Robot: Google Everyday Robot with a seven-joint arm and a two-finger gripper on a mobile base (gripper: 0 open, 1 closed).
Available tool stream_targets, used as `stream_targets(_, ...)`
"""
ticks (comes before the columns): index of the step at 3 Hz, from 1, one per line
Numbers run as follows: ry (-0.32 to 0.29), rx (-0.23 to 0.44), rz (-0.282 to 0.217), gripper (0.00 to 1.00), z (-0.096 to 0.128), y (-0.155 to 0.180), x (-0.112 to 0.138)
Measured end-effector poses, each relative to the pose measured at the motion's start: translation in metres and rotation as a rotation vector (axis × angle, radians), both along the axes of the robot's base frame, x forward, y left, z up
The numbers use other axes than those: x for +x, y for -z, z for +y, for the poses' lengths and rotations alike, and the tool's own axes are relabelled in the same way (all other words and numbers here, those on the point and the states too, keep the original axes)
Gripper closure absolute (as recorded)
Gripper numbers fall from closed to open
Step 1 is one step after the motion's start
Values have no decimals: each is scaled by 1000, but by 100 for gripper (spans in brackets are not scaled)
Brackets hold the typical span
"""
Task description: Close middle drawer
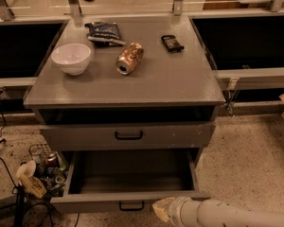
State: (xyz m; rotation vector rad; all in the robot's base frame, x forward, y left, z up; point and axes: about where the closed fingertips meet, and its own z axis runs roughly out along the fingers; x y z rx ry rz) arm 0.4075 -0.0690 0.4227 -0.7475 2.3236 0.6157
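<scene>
The middle drawer (87,204) stands pulled well out of the table (180,86) toward the camera; its wide front runs left to right, its tray reaches back under the upper drawer front (75,137), and its black bar handle (131,205) faces forward; the tool (162,208) sits low at the drawer's front, just right of that handle, on an arm coming from the right; open or closed, I cannot tell; a white bowl (71,58) and a can (129,58) on its side lie on the table.

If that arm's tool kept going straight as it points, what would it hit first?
Likely the open grey middle drawer, at its front near the small black bar handle; the cream-tipped tool sits right of that. Depth unclear.
</scene>
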Motion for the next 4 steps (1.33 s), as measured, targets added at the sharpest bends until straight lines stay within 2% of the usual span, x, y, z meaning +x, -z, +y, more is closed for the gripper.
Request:
stream_targets(1,0,0,0,12,0,0,0)
stream_targets(2,0,0,0,0,0,0,0)
stream_targets(3,0,0,0,3,0,0,0)
stream_targets(4,0,0,0,26,0,0,0)
